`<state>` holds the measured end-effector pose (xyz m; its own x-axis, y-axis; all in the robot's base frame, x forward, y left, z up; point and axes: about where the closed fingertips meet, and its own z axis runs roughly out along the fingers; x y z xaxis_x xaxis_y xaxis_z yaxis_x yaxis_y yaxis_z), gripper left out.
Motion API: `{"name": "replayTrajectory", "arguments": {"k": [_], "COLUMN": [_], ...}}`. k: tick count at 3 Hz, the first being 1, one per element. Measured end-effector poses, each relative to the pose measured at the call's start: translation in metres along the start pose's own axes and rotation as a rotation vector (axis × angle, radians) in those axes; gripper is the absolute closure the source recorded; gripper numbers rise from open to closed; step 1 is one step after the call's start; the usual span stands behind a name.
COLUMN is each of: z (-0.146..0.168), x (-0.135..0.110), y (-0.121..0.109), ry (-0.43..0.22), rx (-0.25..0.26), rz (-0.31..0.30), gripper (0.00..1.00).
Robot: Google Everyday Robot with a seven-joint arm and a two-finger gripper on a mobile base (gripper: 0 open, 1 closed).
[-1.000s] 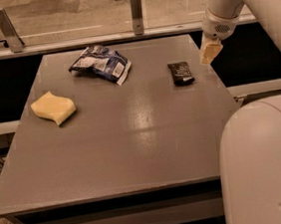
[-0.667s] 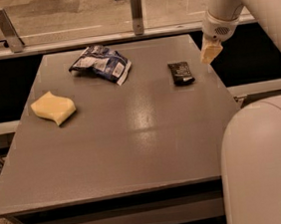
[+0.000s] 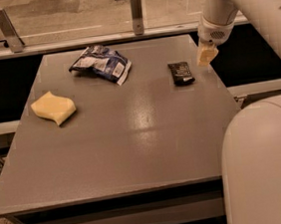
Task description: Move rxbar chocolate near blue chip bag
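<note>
Pale yellow gripper (image 3: 206,56) over the grey table's (image 3: 134,149) right edge. Just left of it, dark brown bar (image 3: 181,73), white print; farther left, blue-and-white bag (image 3: 100,64), yellow sponge (image 3: 53,107).

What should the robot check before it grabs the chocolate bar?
1. The rxbar chocolate lies flat and uncovered on the table: ok.
2. The gripper is above the bar: not ok. It hangs just right of the bar, by the table's right edge.
3. The blue chip bag is in view, left of the bar near the back: ok.
4. Nothing lies between bar and bag: ok.
5. The yellow sponge is out of the way, far left: ok.
</note>
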<state>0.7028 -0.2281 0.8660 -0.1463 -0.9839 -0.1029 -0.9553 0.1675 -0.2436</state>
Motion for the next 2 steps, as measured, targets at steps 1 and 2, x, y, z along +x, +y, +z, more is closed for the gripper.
{"name": "replayTrajectory", "arguments": {"k": [1, 2], "z": [0.0061, 0.0096], "x": [-0.0059, -0.0137], "y": [0.0017, 0.0027], "ry": [-0.001, -0.001], "rx": [-0.008, -0.012], "rz": [-0.011, -0.025], "gripper": [1.0, 1.0]}}
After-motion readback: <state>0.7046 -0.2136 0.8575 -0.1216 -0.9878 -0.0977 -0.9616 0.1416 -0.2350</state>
